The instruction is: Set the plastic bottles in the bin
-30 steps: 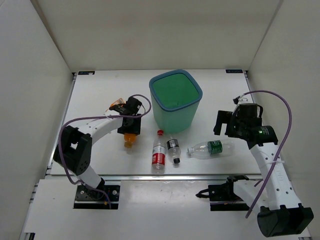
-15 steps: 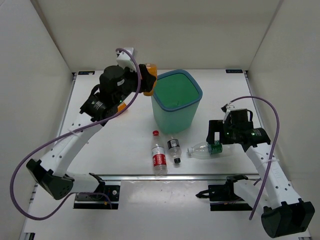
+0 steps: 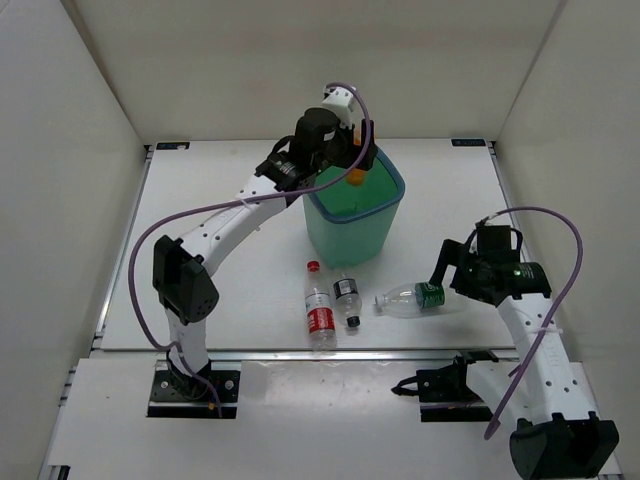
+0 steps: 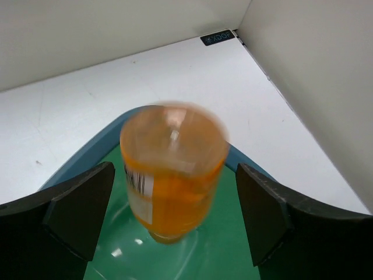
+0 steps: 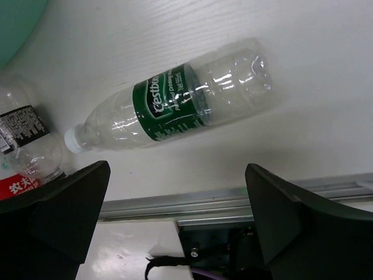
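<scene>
The right pincer [image 5: 178,210] is hovering spread over the green-label bottle [image 5: 175,99] lying on the desk [image 5: 326,140]. Closing off-centre, I judge, risks rolling it away. Farther off, the left pincer [image 4: 175,207], spread, is letting the orange bottle [image 4: 173,163] drop above the bin [image 3: 352,232]. Half a second ago it was carrying it beside the rim.

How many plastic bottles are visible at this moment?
4. The orange bottle is over the bin, within the open left gripper; the red-capped bottle, black-capped bottle and green-label bottle lie on the table before it. The bin's bottom is partly hidden.
</scene>
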Action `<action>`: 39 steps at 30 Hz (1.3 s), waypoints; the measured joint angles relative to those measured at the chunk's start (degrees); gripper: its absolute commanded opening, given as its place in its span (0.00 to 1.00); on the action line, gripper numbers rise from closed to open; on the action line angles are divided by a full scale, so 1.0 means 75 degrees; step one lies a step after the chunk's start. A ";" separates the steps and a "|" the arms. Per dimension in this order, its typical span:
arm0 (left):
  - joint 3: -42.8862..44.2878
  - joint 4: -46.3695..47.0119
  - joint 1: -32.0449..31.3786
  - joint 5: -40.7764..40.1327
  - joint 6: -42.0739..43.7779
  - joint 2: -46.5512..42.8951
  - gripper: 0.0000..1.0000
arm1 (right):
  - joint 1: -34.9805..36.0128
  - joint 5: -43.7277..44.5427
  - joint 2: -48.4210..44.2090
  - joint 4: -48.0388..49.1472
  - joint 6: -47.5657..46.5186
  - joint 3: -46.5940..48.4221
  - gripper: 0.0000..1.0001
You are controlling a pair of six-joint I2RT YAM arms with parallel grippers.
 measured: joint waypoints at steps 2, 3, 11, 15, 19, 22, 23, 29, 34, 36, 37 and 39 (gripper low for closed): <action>0.0000 -0.0131 -0.0047 -0.0073 0.0117 -0.0015 0.98 | -0.0058 0.0055 0.0003 -0.0058 0.0391 -0.0128 0.99; 0.0000 -0.0143 -0.0076 -0.0131 0.0169 -0.0052 0.98 | -0.0096 0.0050 -0.0006 -0.0050 0.0568 -0.0242 0.99; -0.1046 -0.0271 -0.0213 -0.0175 0.0554 -0.1623 0.99 | -0.0207 -0.0096 -0.0323 0.0530 0.1979 -0.1078 0.99; -0.2672 -0.0230 -0.0146 -0.0414 0.0612 -0.3246 0.99 | -0.0428 -0.0449 -0.0245 0.1058 0.2381 -0.1335 0.99; -0.4546 -0.0434 0.0280 -0.0493 0.0326 -0.4928 0.99 | -0.0425 -0.0391 -0.0009 0.1291 0.2754 -0.1370 0.99; -0.5759 -0.0839 0.0825 -0.0536 -0.0026 -0.5770 0.99 | -0.0396 -0.0219 0.0149 0.1311 0.2920 -0.1376 0.99; -0.6085 -0.1023 0.0956 -0.0562 -0.0146 -0.5913 0.99 | -0.0423 -0.0178 0.0201 0.1323 0.2961 -0.1387 1.00; -0.7571 -0.1923 0.1507 -0.0289 -0.0909 -0.6583 0.99 | -0.0697 0.0099 0.0536 0.1559 0.3194 -0.1856 0.99; -0.7866 -0.2267 0.1912 0.0000 -0.1352 -0.7373 0.98 | -0.0801 0.0152 0.0918 0.2203 0.3363 -0.2040 0.96; -0.7889 -0.2285 0.1848 0.0064 -0.1489 -0.7507 0.98 | -0.0752 0.0221 0.1224 0.2477 0.3395 -0.2043 0.93; -0.7924 -0.2285 0.1801 0.0108 -0.1547 -0.7533 0.98 | -0.0731 0.0251 0.1387 0.2611 0.3413 -0.2049 0.92; -0.8038 -0.2285 0.1731 0.0233 -0.1687 -0.7522 0.99 | -0.0644 0.0321 0.1719 0.2888 0.3445 -0.2075 0.83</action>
